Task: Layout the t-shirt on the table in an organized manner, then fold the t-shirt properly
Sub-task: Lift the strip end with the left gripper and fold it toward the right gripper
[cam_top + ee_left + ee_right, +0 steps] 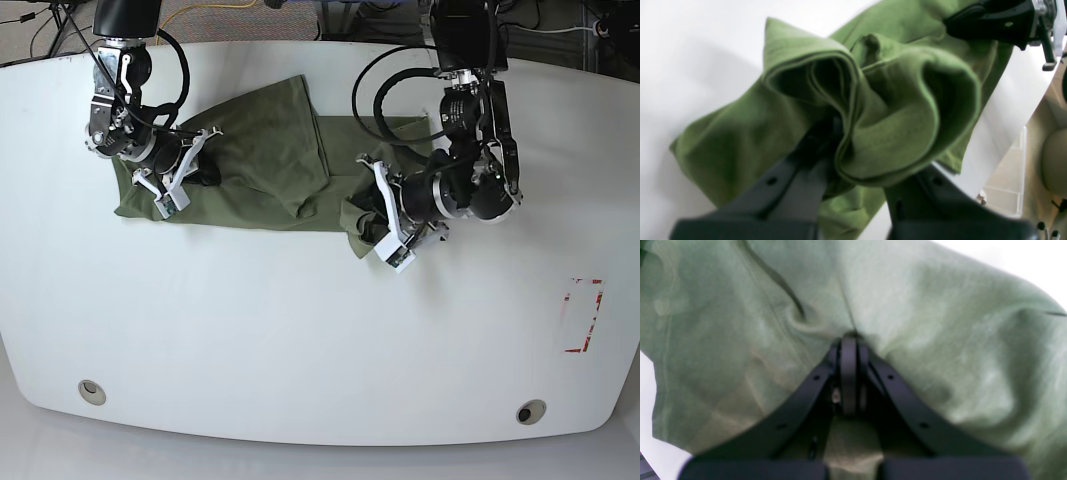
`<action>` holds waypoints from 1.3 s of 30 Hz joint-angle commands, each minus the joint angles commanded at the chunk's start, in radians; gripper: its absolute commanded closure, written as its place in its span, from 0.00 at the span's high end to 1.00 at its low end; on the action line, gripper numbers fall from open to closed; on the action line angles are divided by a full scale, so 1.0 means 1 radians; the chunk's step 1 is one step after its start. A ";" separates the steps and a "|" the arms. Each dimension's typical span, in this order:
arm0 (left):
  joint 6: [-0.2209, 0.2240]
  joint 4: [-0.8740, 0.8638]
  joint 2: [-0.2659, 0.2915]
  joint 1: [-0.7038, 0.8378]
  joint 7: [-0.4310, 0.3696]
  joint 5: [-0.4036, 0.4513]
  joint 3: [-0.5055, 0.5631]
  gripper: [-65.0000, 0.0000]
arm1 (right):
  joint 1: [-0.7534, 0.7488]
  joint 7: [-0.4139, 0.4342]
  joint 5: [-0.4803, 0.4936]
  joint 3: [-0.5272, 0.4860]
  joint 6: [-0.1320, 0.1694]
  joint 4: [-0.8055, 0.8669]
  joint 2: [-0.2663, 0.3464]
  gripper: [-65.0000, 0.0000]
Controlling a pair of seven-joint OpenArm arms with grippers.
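My left gripper (853,156) is clenched on a bunched, multi-layer wad of the olive t-shirt (262,170), which lies crumpled across the upper middle of the white table (300,340) in the base view. My right gripper (849,340) is pinched tight on a fold of the same cloth, over at the upper left of that view.

The risk I judge greatest: I am holding several layers at once on the left, so pulling outward could drag the whole heap instead of opening it, or twist the body tighter. If my two arms pull unevenly, one pinch could slip off the soft cotton, and the shirt sits close to the table's far edge, where it could slide over.

I cannot tell which part of the garment either grasp holds; the collar and sleeves are lost in folds. My left fingertips are buried under cloth, and the right wrist view is hazy and filled almost wholly with fabric.
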 joint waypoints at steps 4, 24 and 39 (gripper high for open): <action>0.000 0.003 0.021 0.000 0.009 -0.003 0.025 0.24 | 0.000 0.000 0.000 -0.002 0.000 0.000 0.000 0.00; 0.000 0.095 -0.114 -0.006 0.079 -0.157 0.008 0.37 | 0.002 0.000 0.002 -0.002 0.000 0.002 0.002 0.00; 0.000 0.095 -0.072 -0.012 0.079 -0.158 -0.002 0.37 | 0.002 0.000 0.002 -0.003 0.000 0.002 -0.014 0.00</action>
